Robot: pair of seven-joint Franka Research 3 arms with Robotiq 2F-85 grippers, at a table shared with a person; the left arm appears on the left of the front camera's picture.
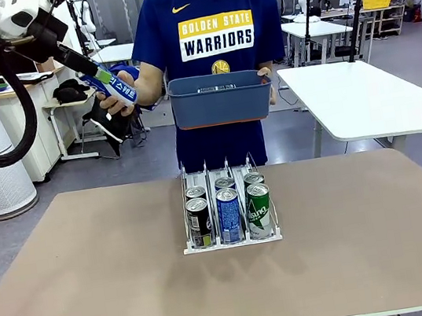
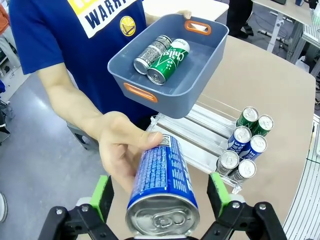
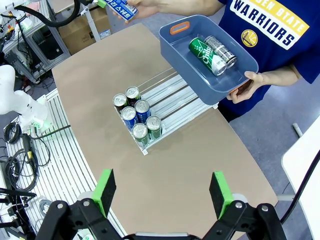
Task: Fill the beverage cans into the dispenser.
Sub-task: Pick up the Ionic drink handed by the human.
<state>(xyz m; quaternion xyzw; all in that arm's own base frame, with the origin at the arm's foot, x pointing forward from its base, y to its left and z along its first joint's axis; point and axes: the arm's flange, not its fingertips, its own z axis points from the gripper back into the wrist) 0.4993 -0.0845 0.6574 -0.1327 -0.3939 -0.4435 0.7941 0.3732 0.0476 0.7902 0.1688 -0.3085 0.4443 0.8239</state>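
Note:
The person's hand (image 2: 117,150) holds a blue-and-white beverage can (image 2: 162,187) between the fingers of my left gripper (image 2: 161,197), which is open, its green pads standing just off either side of the can. In the front view this can (image 1: 119,88) is high at the left, off the table's far edge. The dispenser (image 1: 232,243) stands mid-table with several cans (image 1: 229,212) at the front of its three lanes. My right gripper (image 3: 163,192) hangs open and empty high above the table, looking down on the dispenser (image 3: 175,97).
The person's other hand holds a dark blue bin (image 1: 221,101) above the far table edge, over the dispenser's back end. A black-and-silver can (image 2: 152,52) and a green can (image 2: 168,62) lie in it. Bare tabletop (image 1: 93,271) spreads to both sides.

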